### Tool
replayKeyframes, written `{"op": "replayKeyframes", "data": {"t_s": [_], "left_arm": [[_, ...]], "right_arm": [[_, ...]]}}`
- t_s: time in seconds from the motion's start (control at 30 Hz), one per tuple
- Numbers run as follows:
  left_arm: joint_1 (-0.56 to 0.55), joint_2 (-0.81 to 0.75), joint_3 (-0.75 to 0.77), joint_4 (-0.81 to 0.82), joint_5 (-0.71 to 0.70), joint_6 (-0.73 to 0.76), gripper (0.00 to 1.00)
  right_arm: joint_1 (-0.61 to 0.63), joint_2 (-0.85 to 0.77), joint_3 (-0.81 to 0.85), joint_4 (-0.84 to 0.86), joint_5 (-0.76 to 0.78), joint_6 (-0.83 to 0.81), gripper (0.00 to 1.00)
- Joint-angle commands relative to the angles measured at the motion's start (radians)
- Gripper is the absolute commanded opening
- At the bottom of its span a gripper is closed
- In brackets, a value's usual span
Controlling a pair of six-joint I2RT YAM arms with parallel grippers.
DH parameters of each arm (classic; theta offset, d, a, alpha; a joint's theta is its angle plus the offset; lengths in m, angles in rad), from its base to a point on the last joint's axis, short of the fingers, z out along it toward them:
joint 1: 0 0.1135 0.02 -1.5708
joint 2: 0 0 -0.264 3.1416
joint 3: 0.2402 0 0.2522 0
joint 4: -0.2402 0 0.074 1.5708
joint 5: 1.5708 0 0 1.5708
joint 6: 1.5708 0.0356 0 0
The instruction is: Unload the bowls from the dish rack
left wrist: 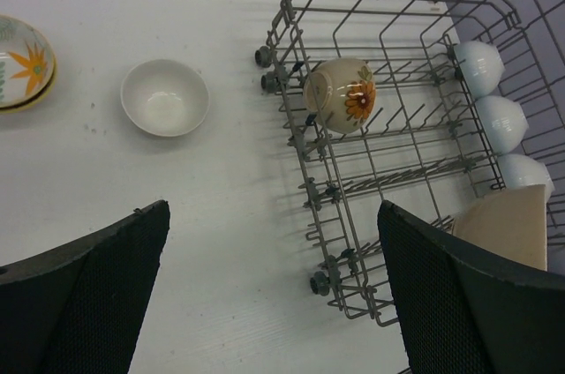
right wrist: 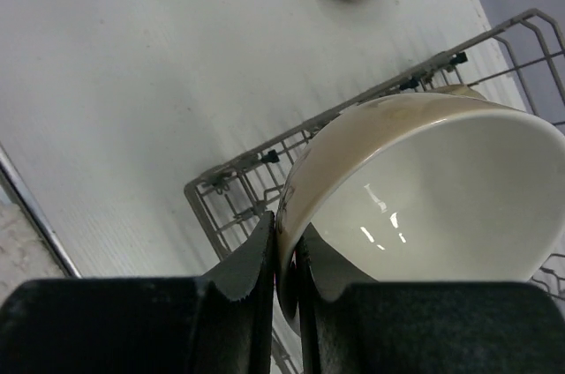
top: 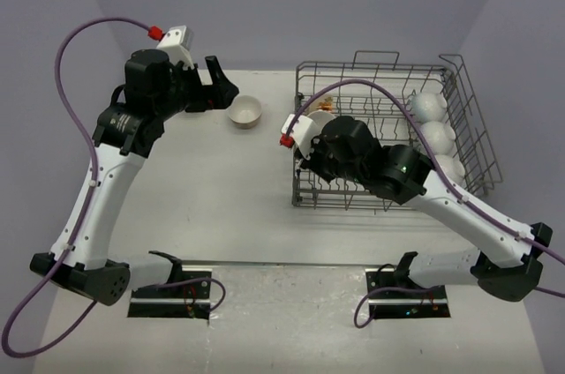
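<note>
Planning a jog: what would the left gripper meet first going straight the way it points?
Likely bare table, in the gap between the white bowl and the dish rack; depth is unclear.
</note>
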Motion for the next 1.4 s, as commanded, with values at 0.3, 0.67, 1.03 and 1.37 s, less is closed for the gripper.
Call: {"op": "replayKeyframes", "data": {"t_s": [0.3,0.67,1.03,1.37], "left_arm": [[-0.187,0.167,0.226,-0.103,0.019,0.034,1.0],[-0.349,0.278,0.217,-0.11,-0.016,0.069,1.0],[-0.389,0.235,0.087,-0.104,-0.115,0.083,0.73],[-0.394,0.21,0.095,-0.118,-0.216,0.071,0.84]], "right_arm": [[0.173,0.04,0.05,0.06,0.163,-0.234,0.0],[0.179,-0.014,0.011,0.059,0.035,-0.277,0.0],[0.179,0.068,0.104,-0.039,0.111,-0.26,0.0],[0.17,0.111,0.138,-0.047,0.079,-0.265,0.0]]}}
